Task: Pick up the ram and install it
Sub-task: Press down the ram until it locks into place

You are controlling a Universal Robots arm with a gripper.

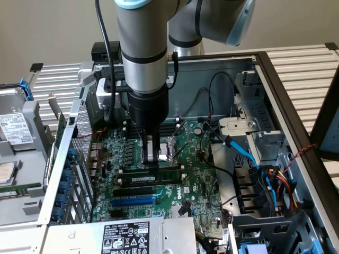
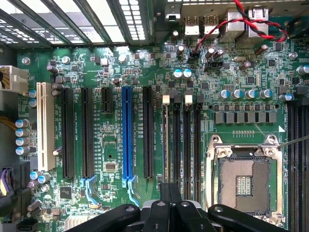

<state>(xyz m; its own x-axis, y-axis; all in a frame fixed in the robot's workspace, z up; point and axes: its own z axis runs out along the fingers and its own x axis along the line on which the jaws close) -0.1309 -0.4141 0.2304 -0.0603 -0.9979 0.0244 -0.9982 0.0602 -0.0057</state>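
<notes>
In the exterior view, the arm's thick grey wrist hides the upper part of the motherboard (image 1: 196,159) and much of the memory area. The gripper (image 1: 150,159) reaches straight down onto the board, just beside the bare processor socket (image 1: 168,151) toward the exterior view's left. Its fingers (image 1: 150,151) are drawn narrow on the top edge of the ram (image 1: 159,170), a long dark-green stick standing on edge in a memory slot. The stick's middle is left in view below the fingers; its white label is plain to see. Below it run a black slot and the blue expansion slot (image 1: 135,201).

In the wrist view, the fingers (image 2: 170,212) are cut off by the frame edge, pressed close together. The ram (image 2: 167,140) shows only as a thin edge-on line in the slot beside the processor socket (image 2: 244,181), between the socket and the blue expansion slot (image 2: 127,137). Its faces are hidden.
</notes>
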